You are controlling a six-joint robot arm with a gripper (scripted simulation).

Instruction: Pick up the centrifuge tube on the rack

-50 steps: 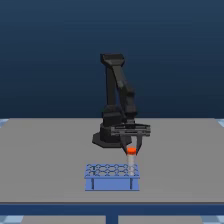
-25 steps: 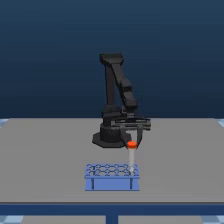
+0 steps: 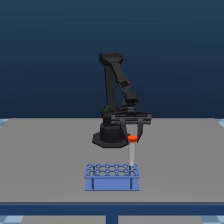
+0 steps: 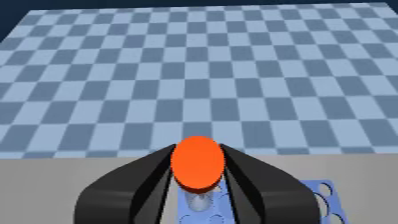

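Nearly out of rack (image 3: pixel 112 178) — tube (image 3: pixel 132 152) in hand (image 3: pixel 132 136)

Count: 1 arm (image 3: pixel 116 95), 1 gripper (image 3: pixel 132 134), 1 tube (image 3: pixel 132 150) with 1 orange cap (image 4: pixel 197 163), 1 blue rack (image 3: pixel 112 176), 1 table (image 3: pixel 45 160).

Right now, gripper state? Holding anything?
Gripper: shut on the centrifuge tube, jaws clamped on either side of its orange cap; the tube's tip is at the rack top.
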